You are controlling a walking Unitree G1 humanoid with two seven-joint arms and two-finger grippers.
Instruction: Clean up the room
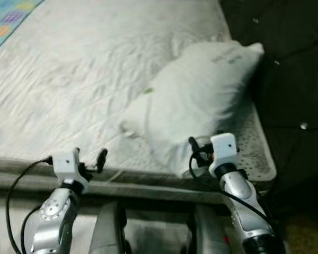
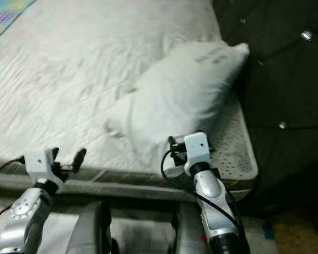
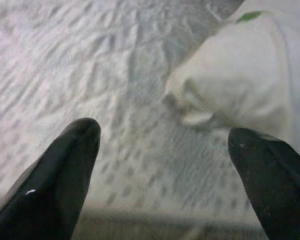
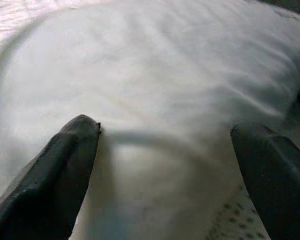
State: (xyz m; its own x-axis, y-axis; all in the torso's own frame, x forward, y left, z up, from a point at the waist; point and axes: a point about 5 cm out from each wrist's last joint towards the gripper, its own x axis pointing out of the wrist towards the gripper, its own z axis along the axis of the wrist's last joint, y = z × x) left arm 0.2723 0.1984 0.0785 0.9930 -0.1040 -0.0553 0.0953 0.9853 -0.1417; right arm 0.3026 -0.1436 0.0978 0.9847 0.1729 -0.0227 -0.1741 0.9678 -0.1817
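A white pillow lies slanted on the right side of a bed with a wrinkled white sheet. A small green tag sits near its left edge. My right gripper is at the pillow's near end, open, with the pillow bulging between its black fingers. My left gripper hovers over the bed's near edge, left of the pillow's near corner. It is open with nothing between its fingertips.
A dark tufted headboard stands right of the pillow. The mattress corner shows bare, dotted fabric. A colourful patterned blanket lies at the far left. The bed's grey front edge runs below both grippers.
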